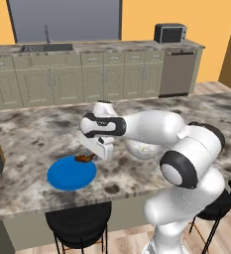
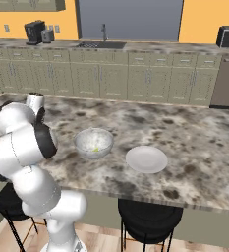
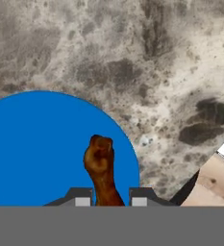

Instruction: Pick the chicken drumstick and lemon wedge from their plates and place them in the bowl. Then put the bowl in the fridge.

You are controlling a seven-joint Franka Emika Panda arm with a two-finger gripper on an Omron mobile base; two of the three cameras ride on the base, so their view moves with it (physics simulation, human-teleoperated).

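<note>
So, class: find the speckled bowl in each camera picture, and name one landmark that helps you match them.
Left base view: bowl right of centre, partly behind the white arm.
Right base view: left of centre, beside the pale plate.
Hand view: not in it.
Shared landmark: the marbled counter.

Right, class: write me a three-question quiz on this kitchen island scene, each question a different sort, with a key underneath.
1. True or false: the lemon wedge lies in the bowl.
2. Multiple choice: the claw is shut on which thing? A) the chicken drumstick B) the lemon wedge C) the rim of the pale plate
3. Fill in: in the hand view the drumstick hangs over the edge of the ____ plate.

Key: 1 true; 2 A; 3 blue.
</note>
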